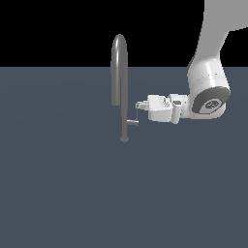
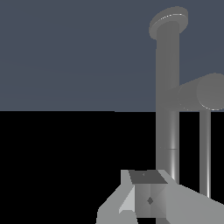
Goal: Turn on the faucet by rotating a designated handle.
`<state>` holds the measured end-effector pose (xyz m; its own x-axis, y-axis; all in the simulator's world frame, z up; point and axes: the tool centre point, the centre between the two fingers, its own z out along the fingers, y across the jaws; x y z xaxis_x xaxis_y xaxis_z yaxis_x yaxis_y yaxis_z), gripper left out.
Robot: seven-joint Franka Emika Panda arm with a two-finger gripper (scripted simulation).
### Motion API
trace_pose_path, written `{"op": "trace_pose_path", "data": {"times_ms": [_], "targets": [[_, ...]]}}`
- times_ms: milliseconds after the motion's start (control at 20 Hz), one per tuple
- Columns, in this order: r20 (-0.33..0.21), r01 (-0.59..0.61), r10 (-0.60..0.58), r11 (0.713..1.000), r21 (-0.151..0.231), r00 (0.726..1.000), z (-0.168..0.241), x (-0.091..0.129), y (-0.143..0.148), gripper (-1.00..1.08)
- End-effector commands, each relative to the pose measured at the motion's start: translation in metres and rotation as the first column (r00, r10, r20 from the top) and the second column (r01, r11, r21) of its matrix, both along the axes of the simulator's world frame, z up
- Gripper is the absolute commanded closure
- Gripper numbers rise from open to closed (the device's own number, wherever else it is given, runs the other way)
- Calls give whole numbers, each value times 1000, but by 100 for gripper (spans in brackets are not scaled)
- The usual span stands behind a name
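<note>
**Gripper at the faucet's handle**

I see the tall grey metal faucet with the arched gooseneck spout (image 1: 119, 77) standing upright on the dark blue-grey floor (image 1: 58, 184), its small round base down. The thin grey L-shaped lever handle (image 1: 134, 119) juts from the lower stem toward the exterior view's right. My white gripper (image 1: 138, 105) lies level, fingertips at the handle's upright rod. I cannot tell how wide the jaws stand.
</note>
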<state>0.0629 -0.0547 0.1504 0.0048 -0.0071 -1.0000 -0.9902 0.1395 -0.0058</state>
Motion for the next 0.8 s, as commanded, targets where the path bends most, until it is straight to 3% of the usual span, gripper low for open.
{"op": "trace_pose_path", "data": {"times_ms": [0,250,750], "targets": [[-4,7,-7,1000,7,1000,-2,1,1,108],[-4,6,-6,1000,7,1000,-2,0,1,108],[-4,6,-6,1000,7,1000,7,-25,5,108]]}}
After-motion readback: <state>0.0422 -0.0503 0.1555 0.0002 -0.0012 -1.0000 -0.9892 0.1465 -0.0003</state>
